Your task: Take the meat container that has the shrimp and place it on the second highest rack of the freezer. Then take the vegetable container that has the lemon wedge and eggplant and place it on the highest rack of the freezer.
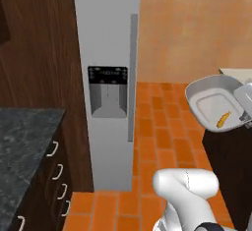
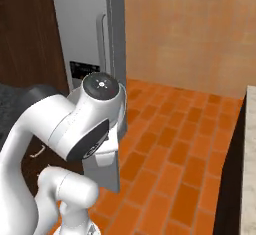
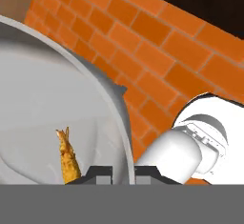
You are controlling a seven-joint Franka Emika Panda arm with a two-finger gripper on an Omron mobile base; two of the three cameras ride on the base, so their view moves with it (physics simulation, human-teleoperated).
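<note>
Straight ahead stands the freezer [image 1: 109, 77], tall and grey, door shut, long vertical handle [image 1: 133, 77] down its right edge and a dark dispenser panel [image 1: 108, 91] recessed at mid-height. Flanked on the left by dark wood cabinetry [image 1: 39, 43]; backed on the right by an orange wall [image 1: 197, 23]. Runs underfoot, orange brick floor [image 1: 162, 141]. Sits at lower left, a dark stone counter [image 1: 22, 146] over drawers with pale handles. Rises at lower left of the right base view, the white arm [image 2: 75, 129], bent across the freezer front.

Hangs at the right edge of the left base view, the tray [image 1: 214, 102], lifted off any surface and tilted so its inside faces the camera, well apart from the freezer, above a dark cabinet. Lies inside, near the lower right rim, the shrimp [image 1: 224, 119], small and orange.

Shows up close in the hand view: gripper [image 3: 120, 172] pinched tight on the tray's rim, one dark tip inside the wall, one outside, shrimp just beside the inner tip.
</note>
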